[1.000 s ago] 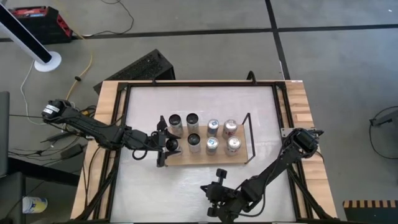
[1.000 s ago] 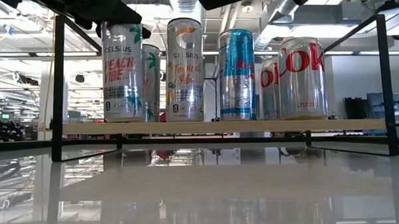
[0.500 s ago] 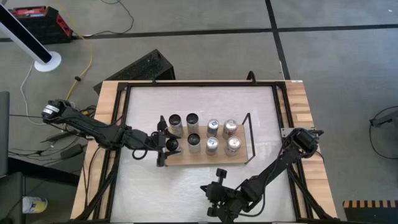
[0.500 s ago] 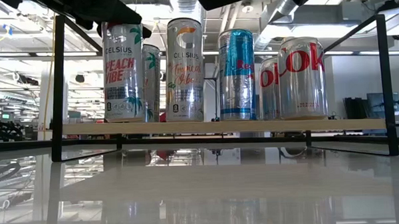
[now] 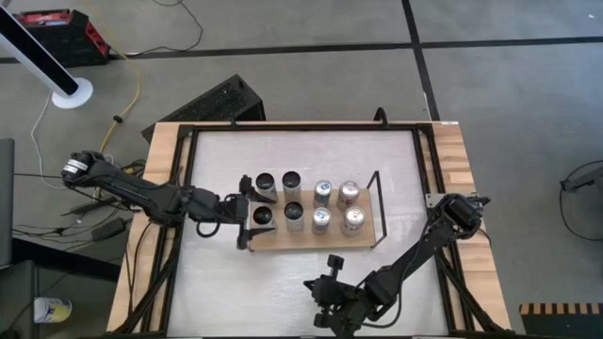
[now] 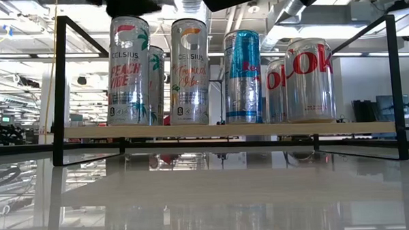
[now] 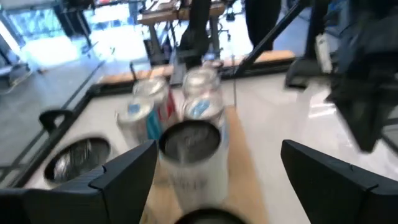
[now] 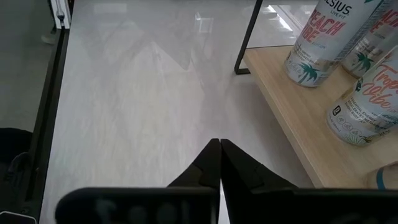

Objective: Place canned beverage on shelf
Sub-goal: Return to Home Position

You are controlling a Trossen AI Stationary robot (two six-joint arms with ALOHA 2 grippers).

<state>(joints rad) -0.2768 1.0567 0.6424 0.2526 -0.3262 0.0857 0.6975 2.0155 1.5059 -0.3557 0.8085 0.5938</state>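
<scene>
The shelf [image 5: 311, 237] is a light wooden board with black wire frame ends, in the middle of the table. Several cans stand upright on it in two rows. The Peach Vibe can [image 5: 262, 217] stands on its base at the board's near left end and also shows in the low view [image 6: 130, 70]. My left gripper [image 5: 248, 214] is wide open just left of that can, its fingers [image 7: 124, 180] apart on either side and touching nothing. My right gripper [image 8: 219, 155] is shut and empty near the table's near edge [image 5: 330, 282].
The shelf's black wire end [image 6: 60, 86] stands close beside the Peach Vibe can. A Tropical Vibe can [image 6: 189, 71], a blue can [image 6: 243, 76] and Coke cans [image 6: 309, 74] fill the row to its right. Bare white tabletop [image 8: 137, 93] lies left of and nearer than the shelf.
My left gripper has risen a little at the Peach Vibe can. The can has shifted slightly toward the right along the board and stands upright.
</scene>
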